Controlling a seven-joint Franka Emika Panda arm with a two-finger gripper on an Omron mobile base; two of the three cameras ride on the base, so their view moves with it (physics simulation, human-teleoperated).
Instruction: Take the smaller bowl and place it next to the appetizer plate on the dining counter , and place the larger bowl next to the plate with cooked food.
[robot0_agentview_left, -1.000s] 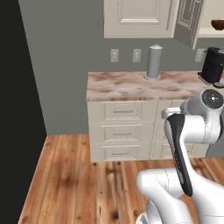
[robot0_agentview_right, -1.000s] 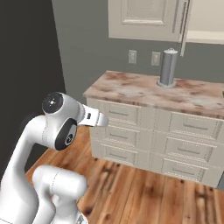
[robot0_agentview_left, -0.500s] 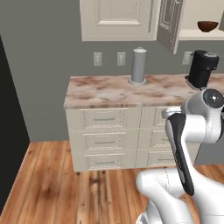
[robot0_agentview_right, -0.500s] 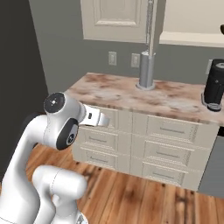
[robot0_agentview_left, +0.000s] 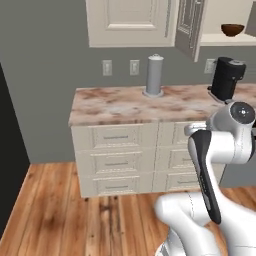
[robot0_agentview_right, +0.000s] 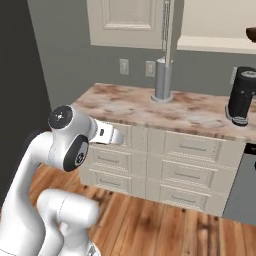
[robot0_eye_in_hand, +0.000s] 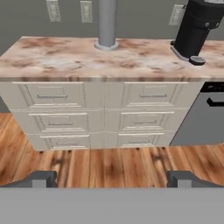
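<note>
One dark wooden bowl (robot0_agentview_left: 232, 29), apparently the smaller bowl, sits on the open cabinet shelf (robot0_agentview_left: 220, 39) above the right end of the marbled wall surface (robot0_agentview_left: 130, 104); its edge also shows at the right border of the right base view (robot0_agentview_right: 251, 33). Whether the larger bowl shares that shelf cannot be told. The tool (robot0_eye_in_hand: 112, 178) is released, its two dark fingertips (robot0_eye_in_hand: 40, 178) standing wide apart with nothing between them, and it faces the cream drawer fronts (robot0_eye_in_hand: 105, 118) from well back over the wooden floor (robot0_agentview_left: 55, 210). On the surface stand a grey cylindrical holder (robot0_agentview_left: 154, 75) near the back edge at the middle and a black coffee machine (robot0_agentview_left: 226, 77) toward the right end.

The relation governing the coming move: the bowl lies above and to the right of the tool, well apart from it and higher than the surface. Judged from this, the arm must rise and swing rightward, likely with the base drawing closer, before any grasp. The open cabinet door (robot0_agentview_left: 187, 25) beside the shelf is an obstacle to clear on the way.
</note>
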